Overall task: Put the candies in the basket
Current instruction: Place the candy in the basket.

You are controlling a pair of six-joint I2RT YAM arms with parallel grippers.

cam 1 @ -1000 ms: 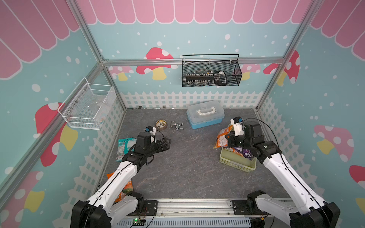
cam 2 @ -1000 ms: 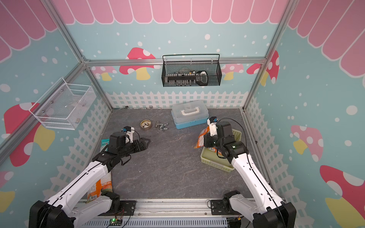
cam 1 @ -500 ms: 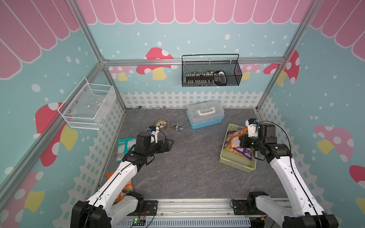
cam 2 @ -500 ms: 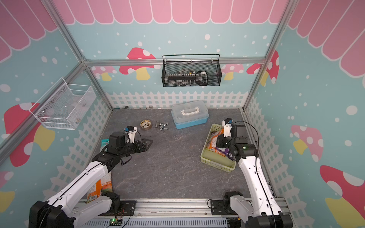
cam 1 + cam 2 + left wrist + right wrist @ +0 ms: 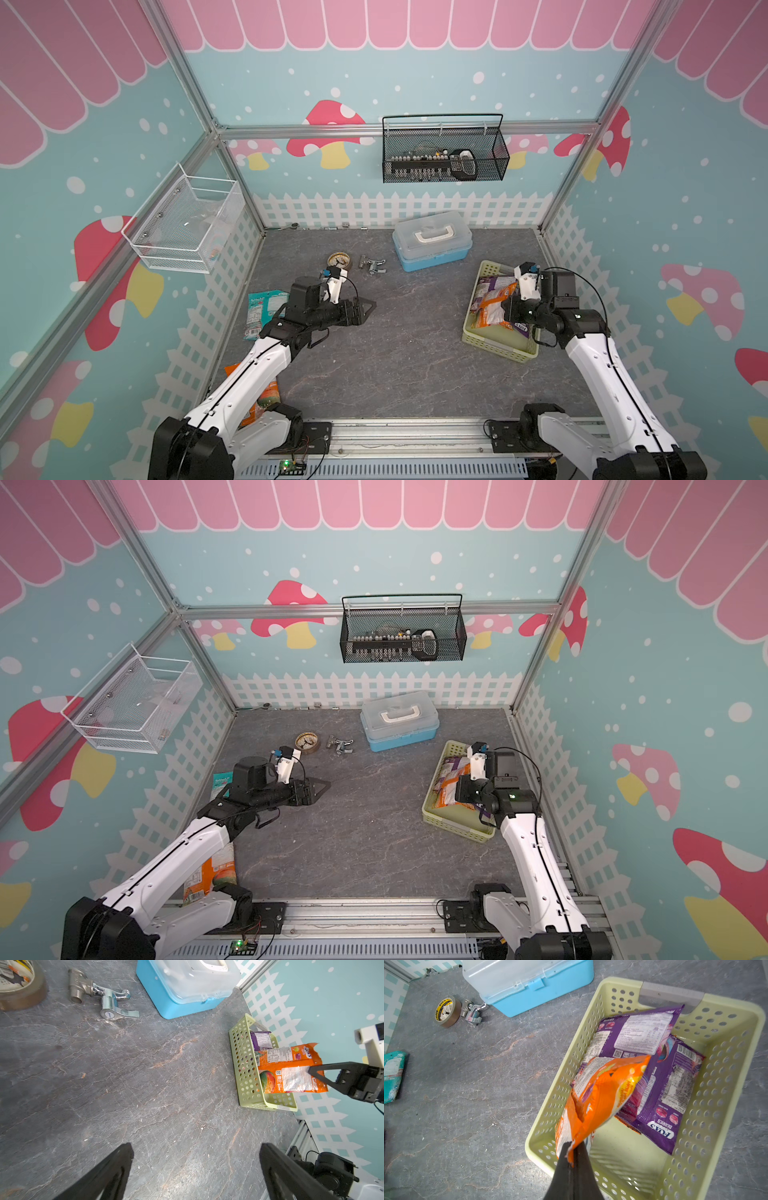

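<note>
My right gripper (image 5: 572,1146) is shut on the edge of an orange candy bag (image 5: 602,1093), which hangs over the pale yellow-green basket (image 5: 542,1147). Two purple candy bags (image 5: 641,1032) lie inside it. In both top views the basket (image 5: 498,349) stands at the right wall with the held bag (image 5: 494,305) above it. A teal candy bag (image 5: 264,309) lies flat by the left fence. Another orange bag (image 5: 266,399) shows partly under my left arm. My left gripper (image 5: 195,1149) hovers open over bare floor (image 5: 368,311), nothing between its fingers.
A blue box with a clear lid (image 5: 432,241) stands at the back, with a tape roll (image 5: 340,261) and a metal tap fitting (image 5: 372,264) to its left. A black wire basket (image 5: 444,156) hangs on the back wall, a white one (image 5: 187,224) on the left wall.
My right arm has carried the orange bag from the basket's left side to above its inside. The left arm has shifted only slightly.
</note>
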